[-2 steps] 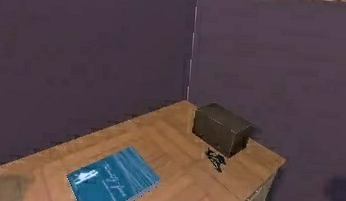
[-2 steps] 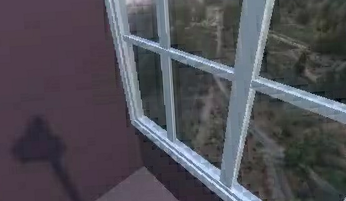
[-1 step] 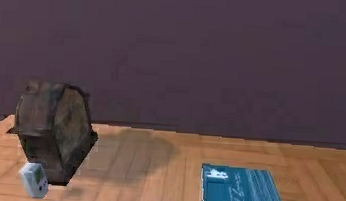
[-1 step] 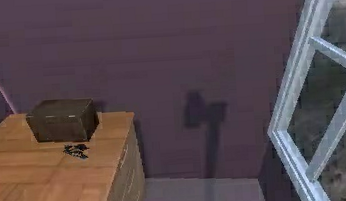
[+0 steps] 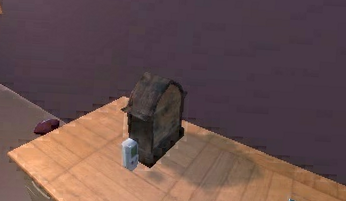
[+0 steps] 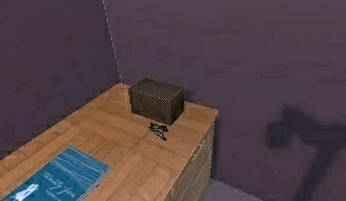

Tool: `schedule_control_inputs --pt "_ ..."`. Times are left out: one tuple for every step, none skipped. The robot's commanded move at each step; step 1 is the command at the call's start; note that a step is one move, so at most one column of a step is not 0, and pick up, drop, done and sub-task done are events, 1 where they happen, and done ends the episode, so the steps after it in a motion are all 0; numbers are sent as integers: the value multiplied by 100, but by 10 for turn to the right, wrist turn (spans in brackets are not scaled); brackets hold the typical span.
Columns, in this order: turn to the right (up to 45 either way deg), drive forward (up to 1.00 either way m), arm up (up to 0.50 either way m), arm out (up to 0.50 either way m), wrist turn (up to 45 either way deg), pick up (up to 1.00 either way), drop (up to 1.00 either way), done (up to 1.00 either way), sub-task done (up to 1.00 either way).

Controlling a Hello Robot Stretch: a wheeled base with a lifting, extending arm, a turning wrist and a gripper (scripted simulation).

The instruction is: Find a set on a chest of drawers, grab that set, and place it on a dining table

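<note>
Set, likely this dark arched box, stands on the wooden top, small white thing just in front; gripper's state, I cannot tell; danger now: a careless reach knocks the white thing over, or the bulky box slips.

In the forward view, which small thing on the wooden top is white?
The upright block in front of the arched box; the blob at the left corner is dark red and low.

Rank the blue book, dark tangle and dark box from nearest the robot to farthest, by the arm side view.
1. Blue book, lower left, nearest.
2. Dark tangle, just in front of the box.
3. Dark box, far end by the wall.
</note>
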Motion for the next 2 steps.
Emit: schedule_control_inputs --pt "0 0 50 0 0 0 0 0 0" --pt "0 0 32 0 0 0 0 0 0"
